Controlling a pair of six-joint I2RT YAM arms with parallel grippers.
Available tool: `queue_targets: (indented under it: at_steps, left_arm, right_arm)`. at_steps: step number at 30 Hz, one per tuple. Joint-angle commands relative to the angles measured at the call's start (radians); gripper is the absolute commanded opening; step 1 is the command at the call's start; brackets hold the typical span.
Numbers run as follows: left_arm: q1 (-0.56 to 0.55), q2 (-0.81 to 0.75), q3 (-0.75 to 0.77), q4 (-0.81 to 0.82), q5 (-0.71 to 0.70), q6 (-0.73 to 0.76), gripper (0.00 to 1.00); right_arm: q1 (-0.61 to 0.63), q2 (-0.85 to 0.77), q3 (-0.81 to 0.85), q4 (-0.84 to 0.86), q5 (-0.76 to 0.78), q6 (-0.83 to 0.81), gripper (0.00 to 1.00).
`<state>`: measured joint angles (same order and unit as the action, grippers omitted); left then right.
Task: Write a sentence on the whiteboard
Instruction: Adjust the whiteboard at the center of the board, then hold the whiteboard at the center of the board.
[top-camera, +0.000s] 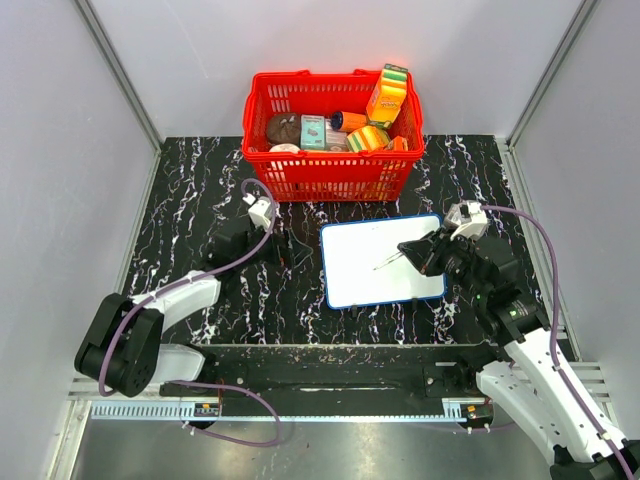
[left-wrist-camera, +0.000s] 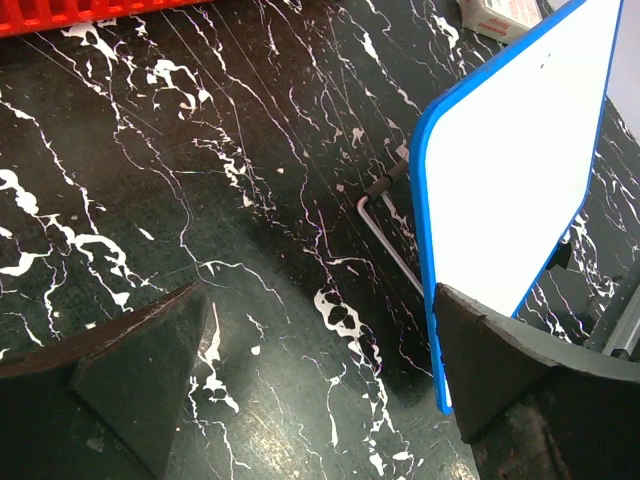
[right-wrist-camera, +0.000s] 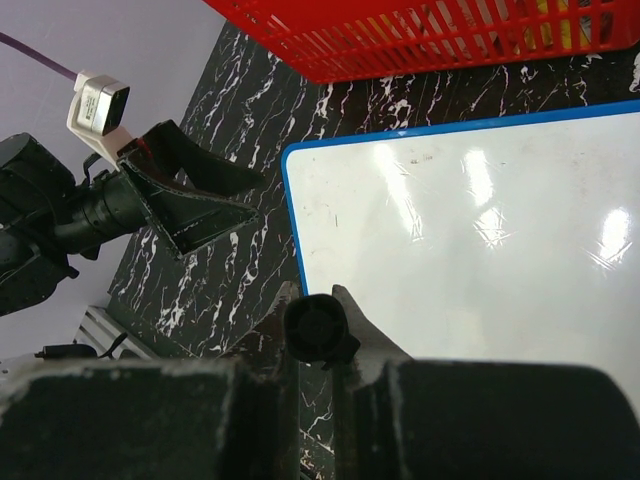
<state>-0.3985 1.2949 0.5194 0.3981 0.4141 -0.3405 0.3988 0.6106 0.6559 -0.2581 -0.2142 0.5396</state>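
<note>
**Marker poised over the whiteboard, left arm standing off**

Black marble-patterned table (top-camera: 200, 220) fills the floor of a grey-walled cell, with a red basket (top-camera: 335, 175) of packaged goods at the upper centre of the overhead view. Below and to the right of the basket lies the whiteboard (top-camera: 360, 285), propped up at a tilt on the table, its blue rim slightly skewed to the table's edges. Its face shows white with glare patches and a few faint specks.

At the centre right of the overhead view, the right gripper (top-camera: 412, 250) reaches in over the board's right half. Its jaws are pressed together on a marker (top-camera: 390, 260). The marker slants down and to the left, so its tip sits above the board's middle. Whether the tip touches the surface cannot be told. From the right wrist camera the marker's round black end (right-wrist-camera: 318, 328) shows pinched between the two fingers, with the board spreading across the right of the frame.

To the left of the board in the overhead view, the left gripper (top-camera: 275, 240) hovers low over bare table with its jaws spread wide. In its wrist view the board's left edge (left-wrist-camera: 520, 180) runs just beside the right-hand finger (left-wrist-camera: 500, 360), not between the two. A thin bent metal rod (left-wrist-camera: 385, 225) props the board up behind that edge.
</note>
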Motion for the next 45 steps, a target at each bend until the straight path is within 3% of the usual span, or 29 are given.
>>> queue_targets:
  at_steps: [1, 8, 17, 24, 27, 31, 37, 45]
  left_arm:
    - [0.006, -0.014, -0.021, 0.128, 0.041, -0.005, 0.99]
    - [0.006, -0.036, -0.004, 0.160, 0.039, -0.015, 0.99]
    - [0.006, 0.004, 0.134, 0.154, -0.066, -0.025, 0.99]
    - [0.010, 0.138, 0.085, 0.312, 0.072, -0.063, 0.99]
    - [0.010, 0.156, 0.106, 0.297, 0.103, -0.064, 0.99]
    - [0.010, 0.142, 0.097, 0.283, 0.097, -0.058, 0.99]
    - [0.010, 0.130, 0.094, 0.245, 0.077, -0.051, 0.99]
    - [0.012, 0.193, 0.128, 0.274, 0.192, -0.074, 0.99]
  right_arm:
    - [0.005, -0.003, 0.007, 0.031, -0.021, -0.015, 0.00]
    - [0.005, -0.003, 0.027, -0.004, 0.013, -0.035, 0.00]
    - [0.006, 0.008, 0.039, -0.017, 0.018, -0.049, 0.00]
    - [0.005, 0.051, 0.085, -0.032, 0.024, -0.101, 0.00]
    - [0.011, 0.075, 0.091, -0.003, 0.042, -0.093, 0.00]
    - [0.057, 0.164, 0.132, 0.020, 0.105, -0.081, 0.00]
    - [0.227, 0.280, 0.200, 0.075, 0.265, -0.064, 0.00]
    - [0.265, 0.290, 0.172, 0.155, 0.266, -0.064, 0.00]
